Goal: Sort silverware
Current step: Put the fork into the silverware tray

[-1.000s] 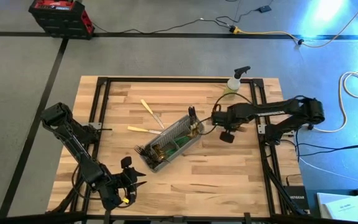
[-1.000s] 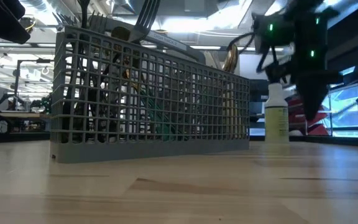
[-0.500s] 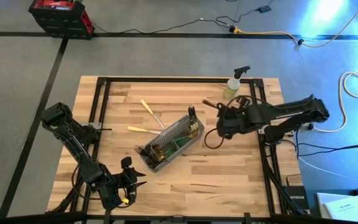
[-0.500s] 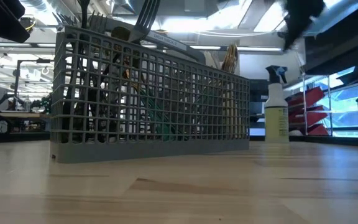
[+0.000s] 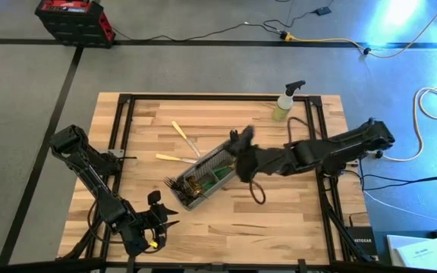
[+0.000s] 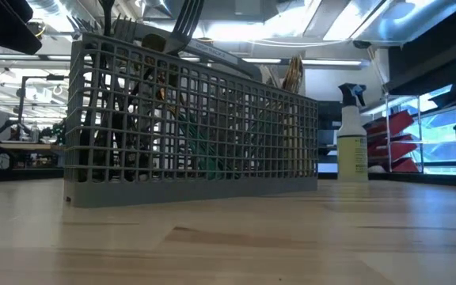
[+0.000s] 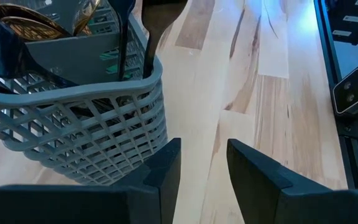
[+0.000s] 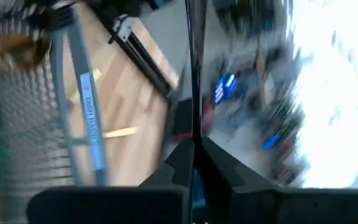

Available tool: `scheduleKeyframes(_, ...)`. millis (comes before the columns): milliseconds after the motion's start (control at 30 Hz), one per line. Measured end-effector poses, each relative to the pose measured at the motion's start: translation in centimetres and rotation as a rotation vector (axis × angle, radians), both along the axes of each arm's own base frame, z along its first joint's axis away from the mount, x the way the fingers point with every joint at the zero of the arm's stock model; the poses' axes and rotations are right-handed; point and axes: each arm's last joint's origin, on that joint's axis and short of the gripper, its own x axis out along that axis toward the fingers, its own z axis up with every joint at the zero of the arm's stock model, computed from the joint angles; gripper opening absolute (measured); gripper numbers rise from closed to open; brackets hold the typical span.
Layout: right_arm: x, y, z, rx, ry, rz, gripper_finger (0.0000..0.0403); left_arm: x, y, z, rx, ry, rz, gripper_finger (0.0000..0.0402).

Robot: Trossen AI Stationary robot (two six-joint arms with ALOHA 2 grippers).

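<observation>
While no label reads clearly — right pincer [image 5: 237, 140] grips dark-handled utensil [image 8: 193, 68] | left pincer [image 7: 202, 167] part-open

Right gripper [image 8: 193, 149] fingers pinch slim dark handle [image 8: 194, 68]; grey mesh caddy [image 8: 36, 112] beside

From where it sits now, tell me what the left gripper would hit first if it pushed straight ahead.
Probably nothing. The left gripper points along bare wooden table, its fingers apart and empty. The grey mesh caddy lies just beside that line, so it might graze one finger; depth is unclear.
</observation>
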Motion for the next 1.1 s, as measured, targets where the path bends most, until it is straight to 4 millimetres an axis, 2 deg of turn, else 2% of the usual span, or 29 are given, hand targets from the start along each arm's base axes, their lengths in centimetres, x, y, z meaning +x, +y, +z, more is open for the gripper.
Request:
scheduleKeyframes(133, 2.5, 0.4, -2.4, -0.525, 0.239, 0.144, 0.0, 0.0, 0.0, 0.0, 0.003, 0.002, 0.0, 0.0115)
scheduleKeyframes(300, 5.6, 0.6, -3.9, -0.835, 0.288, 0.099, 0.0, -0.2, -0.1, 0.0, 0.002, 0.003, -0.005, 0.0115)
scheduleKeyframes(467, 7.7, 2.4, -6.1, -1.142, 0.356, 0.241, 0.0, -0.2, -0.1, 0.0, 0.0, 0.005, -0.009, 0.0115)
scheduleKeyframes(533, 8.1, 3.4, -6.6, -1.207, 0.34, 0.261, 0.0, -0.2, -0.1, 0.0, -0.002, 0.006, -0.009, 0.0115)
scheduleKeyframes(700, 8.4, 6.3, -6.6, -1.245, 0.152, 0.285, 0.0, -0.6, -0.2, -0.4, 0.0, 0.004, -0.012, 0.0115)
scheduleKeyframes(767, 8.3, 6.9, -6.7, -1.27, 0.148, 0.325, 0.0, -0.8, 0.0, -0.9, 0.0, 0.007, -0.001, 0.0115)
scheduleKeyframes(967, 8.9, 6.1, -8.3, -1.301, 0.338, 0.335, 0.0, -1.4, 0.5, -2.2, -0.07, 0.006, 0.06, 0.0115)
scheduleKeyframes(1100, 9.1, 5.7, -8.8, -1.314, 0.383, 0.35, 0.0, -1.8, 0.3, -2.3, -0.076, 0.008, 0.048, 0.0115)
